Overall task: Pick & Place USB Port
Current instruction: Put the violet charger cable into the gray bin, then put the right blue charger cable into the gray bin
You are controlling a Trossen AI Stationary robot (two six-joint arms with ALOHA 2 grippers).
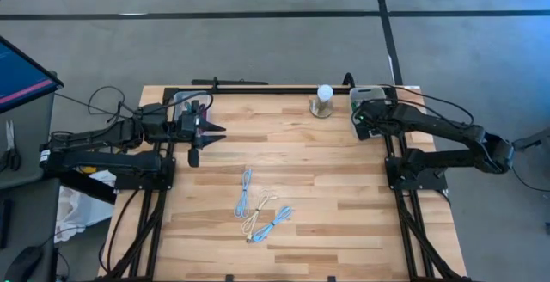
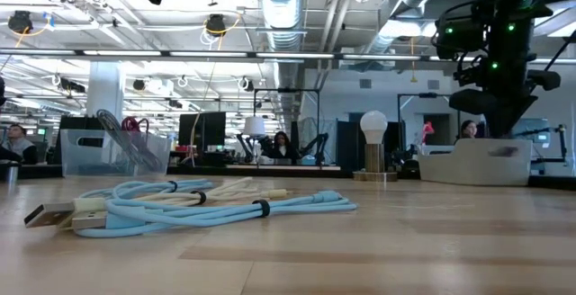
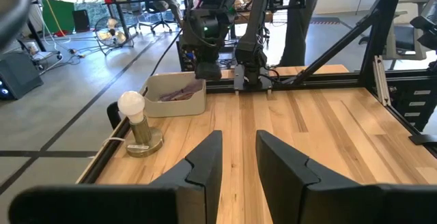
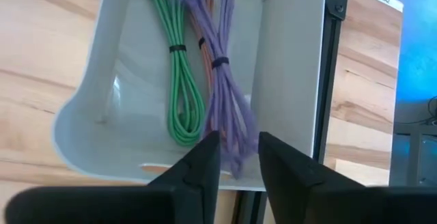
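Note:
Three bundled USB cables lie in a white bin point(image 4: 89, 80) at the table's far right corner: a green one point(image 4: 179, 80), an orange one point(image 4: 205, 53) and a purple one point(image 4: 225, 87). My right gripper point(image 4: 239, 159) hangs over the bin, slanting down, open, with the purple bundle's looped end showing in the gap. Two light blue cables point(image 1: 262, 209) and a cream one point(image 1: 258, 216) lie loose mid-table near the front, also seen in the low view point(image 2: 198, 207). My left gripper point(image 3: 239, 162) waits at the table's left side, level and open, with nothing between its fingers. My right gripper stands from above over the purple cable's looped end point(image 4: 235, 145), which is still up off the bin's floor. Whether the fingers point(image 4: 205, 159) touch it, I cannot tell.
A white bulb lamp on a round wooden base point(image 1: 324, 100) stands at the far edge, just left of the bin point(image 1: 365, 95). Black frame rails run along the table's far, left and right edges. Bare wood lies between the loose cables and the bin.

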